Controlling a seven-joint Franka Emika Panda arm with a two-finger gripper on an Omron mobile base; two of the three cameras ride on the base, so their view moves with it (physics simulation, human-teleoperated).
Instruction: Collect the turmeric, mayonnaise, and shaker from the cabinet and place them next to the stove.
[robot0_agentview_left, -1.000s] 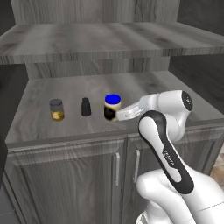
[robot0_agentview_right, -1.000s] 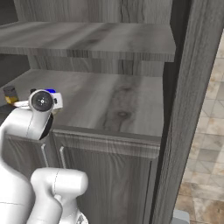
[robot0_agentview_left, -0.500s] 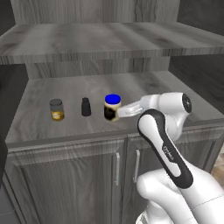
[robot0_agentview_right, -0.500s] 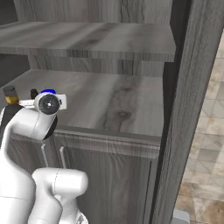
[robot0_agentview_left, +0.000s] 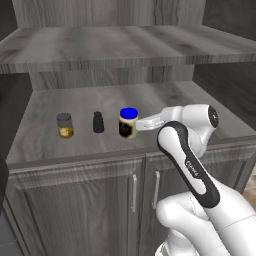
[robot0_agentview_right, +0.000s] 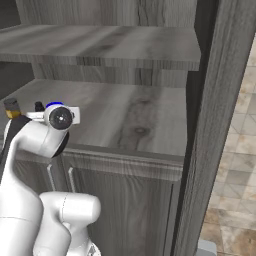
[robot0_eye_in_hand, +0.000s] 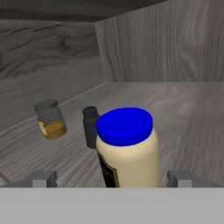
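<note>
End effector spread wide, fingertips flanking mayonnaise, not gripping; shaker behind.

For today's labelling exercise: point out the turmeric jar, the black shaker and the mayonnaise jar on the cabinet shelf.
turmeric jar (robot0_agentview_left: 64, 125), left base view, on its glass body.
black shaker (robot0_agentview_left: 98, 123), left base view, on its body.
mayonnaise jar (robot0_eye_in_hand: 127, 151), hand view, on its cream side below the lid.

You see the cabinet offering a grey wood-grain lower shelf, above two doors with slim silver handles. Standing upright on it in a row near the front edge: turmeric leftmost, shaker in the middle, mayonnaise on the right, each apart from its neighbour.
</note>
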